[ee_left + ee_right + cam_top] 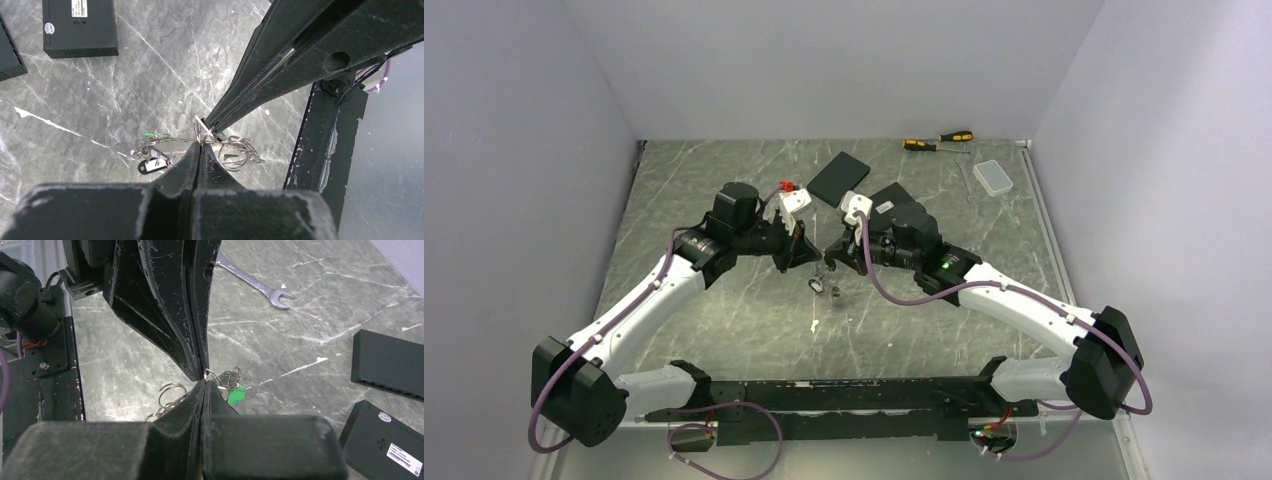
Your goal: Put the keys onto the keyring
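While the left gripper (199,145) and right gripper (204,385) are clamping the keyring (175,140), threading is looking unfinished.
Some keys (150,162) are hanging; no key is seemingly lying loose mid-frame.

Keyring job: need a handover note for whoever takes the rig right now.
Left gripper: shut on the keyring wire.
Right gripper: shut, tip to tip with the left; which piece it pinches I can't tell.
Done: green-headed key and black-headed key seem to hang on the ring already.
To do: I see no key lying loose on the table to thread next.
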Robot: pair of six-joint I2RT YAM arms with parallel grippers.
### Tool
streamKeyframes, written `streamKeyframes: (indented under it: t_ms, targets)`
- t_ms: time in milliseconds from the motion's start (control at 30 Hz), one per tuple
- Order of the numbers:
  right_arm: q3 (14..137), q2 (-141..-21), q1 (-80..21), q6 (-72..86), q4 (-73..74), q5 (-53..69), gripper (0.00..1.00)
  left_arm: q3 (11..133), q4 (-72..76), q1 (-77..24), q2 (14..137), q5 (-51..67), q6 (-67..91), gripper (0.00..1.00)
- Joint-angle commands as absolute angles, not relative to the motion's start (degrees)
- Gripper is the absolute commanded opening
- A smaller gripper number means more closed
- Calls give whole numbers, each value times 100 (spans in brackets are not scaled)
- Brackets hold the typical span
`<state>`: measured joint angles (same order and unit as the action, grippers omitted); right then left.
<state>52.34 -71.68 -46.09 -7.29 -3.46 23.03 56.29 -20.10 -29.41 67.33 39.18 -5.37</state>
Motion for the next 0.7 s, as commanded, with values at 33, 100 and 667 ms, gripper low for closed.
streamKeyframes:
  t_ms: [33, 100, 667]
  targets:
    - [5445, -7110, -4579, -750, -634, 2170, 0, 5931, -1867, -3006, 6583, 4101, -650, 0]
    - [5441, -7115, -4571, -739, -650, 2130, 0, 5931, -1872, -3006, 6583, 4115, -657, 0]
    - [5456, -7211, -4458, -625, -653, 2087, 0, 5933, -1893, -3015, 6614, 4148, -694, 0]
